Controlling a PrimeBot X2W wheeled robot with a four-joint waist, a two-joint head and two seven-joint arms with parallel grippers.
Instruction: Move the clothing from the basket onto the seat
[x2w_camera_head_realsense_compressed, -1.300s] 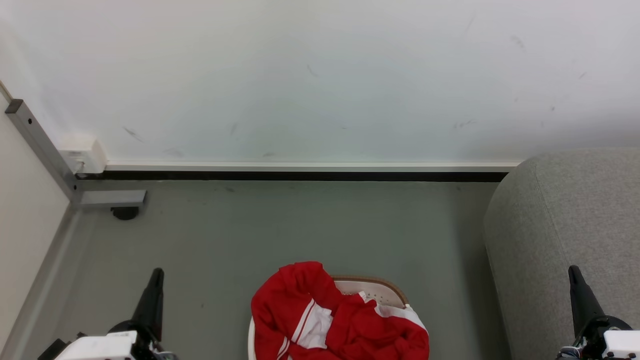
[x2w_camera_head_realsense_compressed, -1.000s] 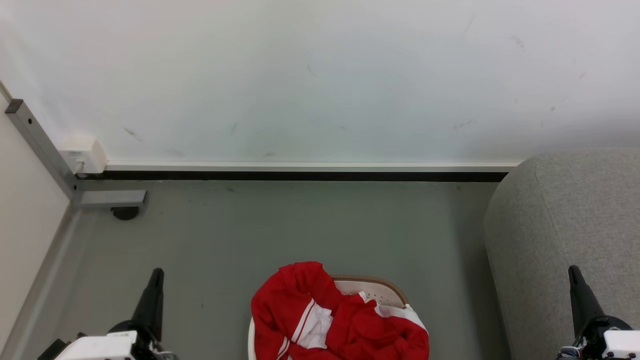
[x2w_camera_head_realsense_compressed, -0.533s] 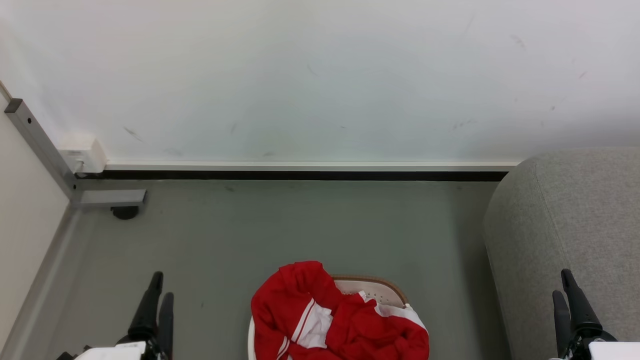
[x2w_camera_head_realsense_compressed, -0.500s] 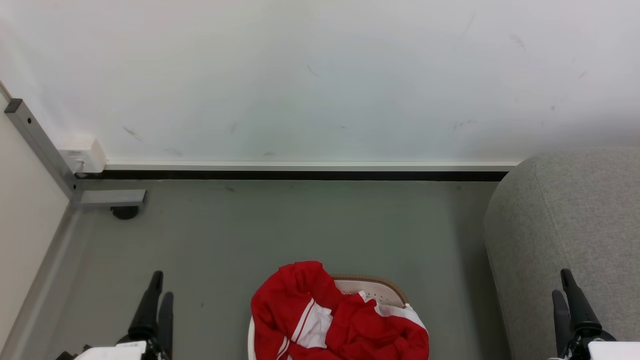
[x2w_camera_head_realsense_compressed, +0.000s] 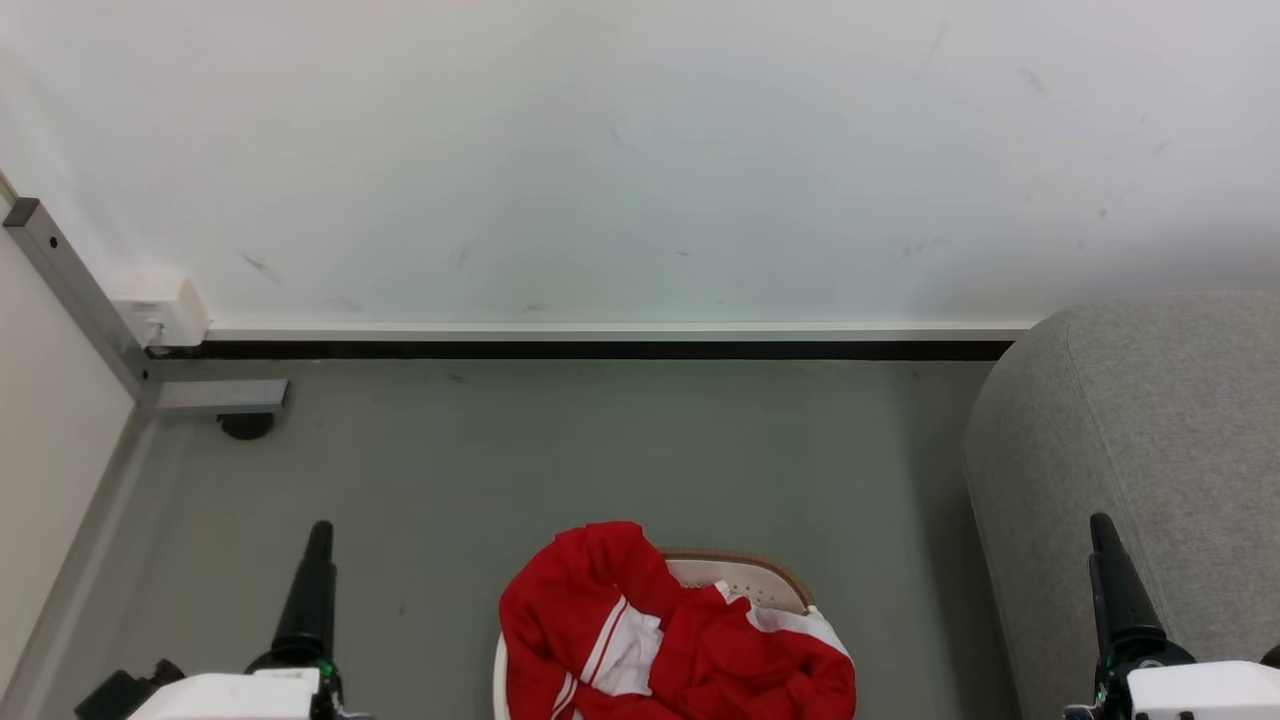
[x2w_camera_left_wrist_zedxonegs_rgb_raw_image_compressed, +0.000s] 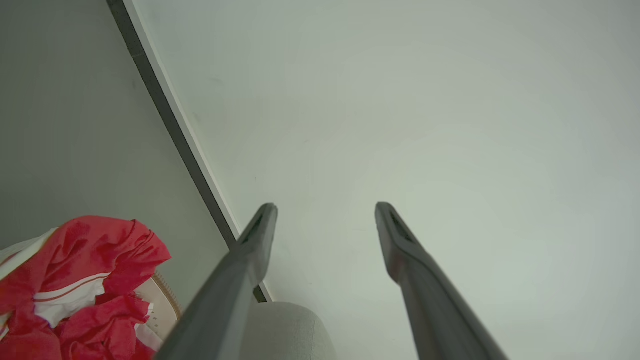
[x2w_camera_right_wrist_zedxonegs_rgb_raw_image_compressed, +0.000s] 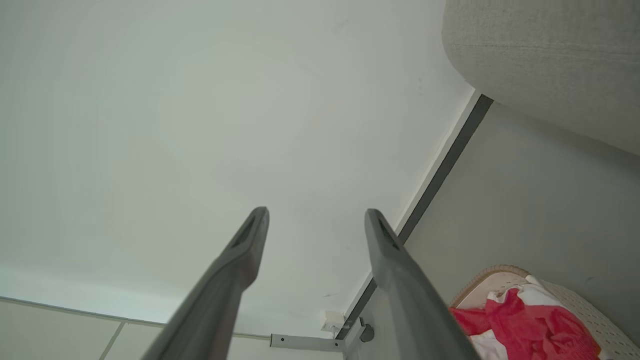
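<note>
A plain indoor room, with scuffed white wall (x2w_camera_head_realsense_compressed: 640, 150), grey floor (x2w_camera_head_realsense_compressed: 600, 450), upholstered sofa (x2w_camera_head_realsense_compressed: 1150, 430).

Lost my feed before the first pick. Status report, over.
Both empty: left hand open, right hand open. Red clothing heaped in white basket, untouched. Grey sofa at right. Nothing seen in the way.

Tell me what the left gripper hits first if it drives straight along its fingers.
Likely the white wall: the left gripper points at it with nothing between, though depth is unclear.
</note>
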